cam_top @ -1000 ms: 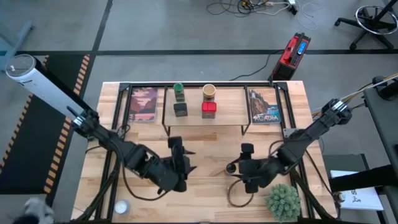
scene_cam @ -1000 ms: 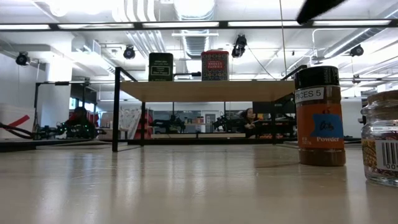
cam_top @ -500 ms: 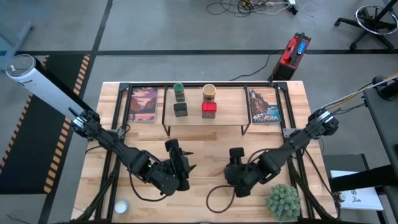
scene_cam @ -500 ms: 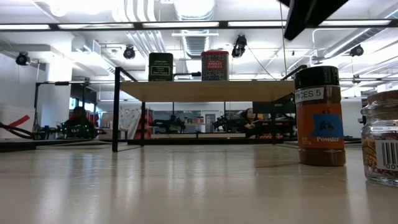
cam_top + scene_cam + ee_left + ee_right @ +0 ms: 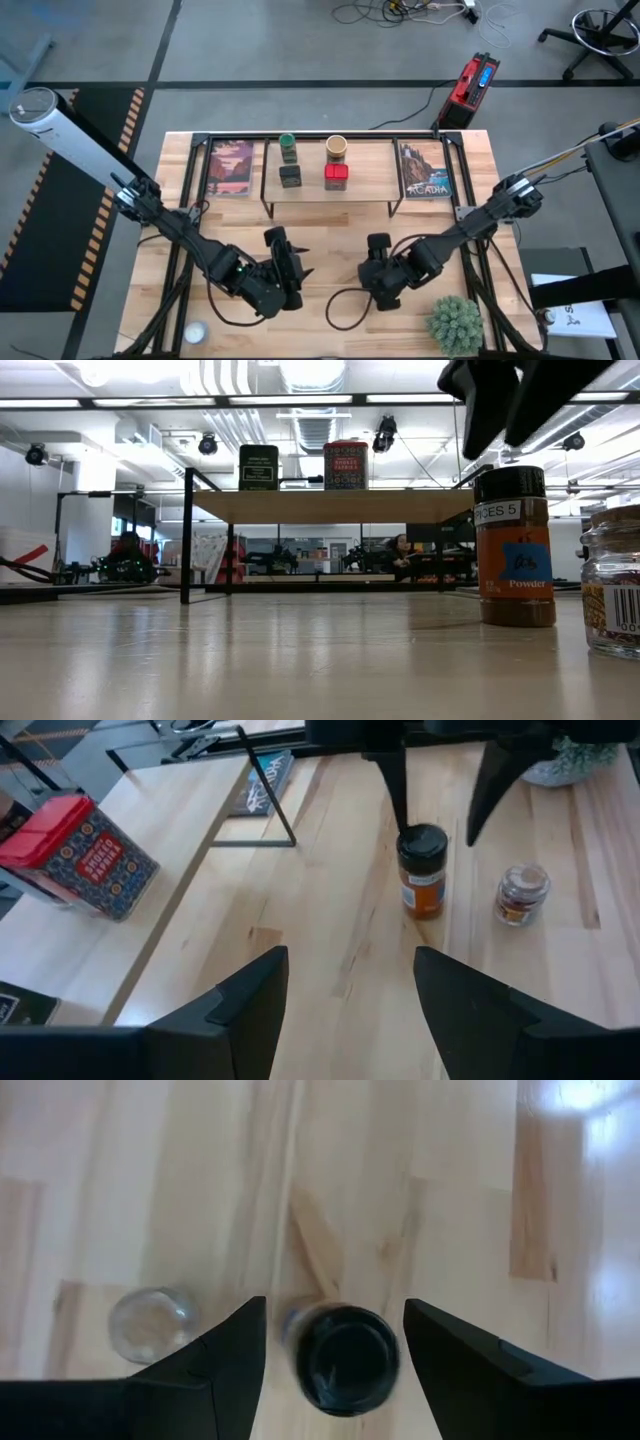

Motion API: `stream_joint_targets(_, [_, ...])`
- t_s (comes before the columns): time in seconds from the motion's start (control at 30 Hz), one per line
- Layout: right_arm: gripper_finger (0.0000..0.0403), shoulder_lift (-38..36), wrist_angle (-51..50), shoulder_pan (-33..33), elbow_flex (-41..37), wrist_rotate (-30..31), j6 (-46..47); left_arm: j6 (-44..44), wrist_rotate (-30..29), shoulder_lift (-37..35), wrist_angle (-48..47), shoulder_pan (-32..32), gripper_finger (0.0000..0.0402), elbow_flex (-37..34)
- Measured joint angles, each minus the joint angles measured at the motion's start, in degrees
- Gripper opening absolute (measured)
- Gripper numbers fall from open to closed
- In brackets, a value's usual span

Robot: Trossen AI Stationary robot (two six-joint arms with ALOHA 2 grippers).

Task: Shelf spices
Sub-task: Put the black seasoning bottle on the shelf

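Observation:
The shelf (image 5: 330, 190) bears a green-lidded jar (image 5: 288, 143), a black box (image 5: 290, 176), a tan round jar (image 5: 336, 148) and a red tin (image 5: 336, 176). On the tabletop in front stand a dark-capped brown bottle (image 5: 514, 545) and a tiny clear jar (image 5: 612, 595). My right gripper (image 5: 335, 1320) is open and hangs over the bottle's cap (image 5: 350, 1355), one finger to each side, clear above it in the low view. My left gripper (image 5: 345, 1010) is open farther left, pointing toward the bottle (image 5: 422, 870) with nothing between its fingers.
Two flat-lying picture cards (image 5: 232, 168) (image 5: 426, 170) flank the shelf. A green spiky plant (image 5: 455, 322) stands at the near right corner and a small white object (image 5: 195, 332) near the front left edge. Bare tabletop lies between the two grippers.
My right gripper has moved toward the table's left and tipped further downward, coming to stand over the brown bottle; its fingers have dropped into the low view from above. My left gripper has sunk a little. Bottle and jars have not moved.

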Motion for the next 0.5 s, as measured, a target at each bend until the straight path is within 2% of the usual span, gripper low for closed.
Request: stream_joint_targets(0.5, [0.0213,0.00,0.28,-1.23,-3.66,-0.17,-4.07,-0.97,0.05,0.00,-0.11,-0.02,0.0200,-0.92])
